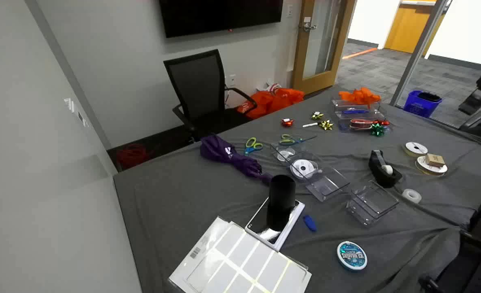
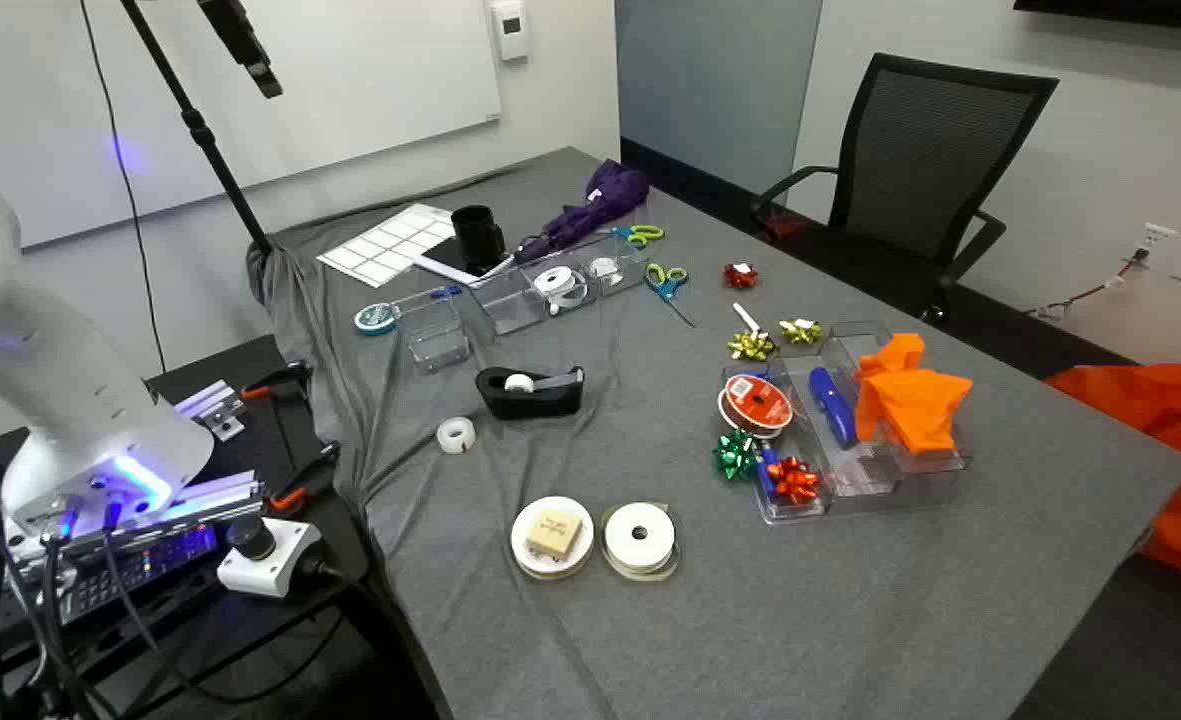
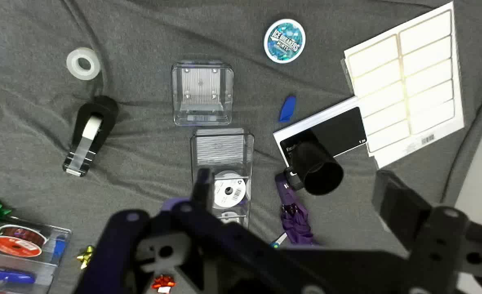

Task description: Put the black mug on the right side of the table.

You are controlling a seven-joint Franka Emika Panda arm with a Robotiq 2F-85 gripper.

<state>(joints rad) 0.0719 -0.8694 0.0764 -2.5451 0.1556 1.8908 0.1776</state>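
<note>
The black mug (image 1: 282, 193) stands upright on a flat white box with a black top. It also shows in an exterior view (image 2: 475, 238). In the wrist view the mug (image 3: 311, 163) shows its open mouth, with its handle toward the purple umbrella. The table (image 2: 670, 625) is covered in dark grey cloth. My gripper (image 3: 296, 188) is open, its fingers wide apart, with nothing held. In the wrist view the mug appears between the fingers but below them, apart from both. The whole gripper is not clearly seen in the exterior views.
The purple umbrella (image 1: 234, 160) and clear trays (image 1: 326, 183) lie close to the mug. A label sheet (image 3: 408, 85), blue cap (image 3: 287, 108) and mint tin (image 3: 285, 41) are nearby. A tape dispenser (image 2: 530, 392), ribbon spools (image 2: 640, 538) and a tray with orange cloth (image 2: 910, 400) lie farther off.
</note>
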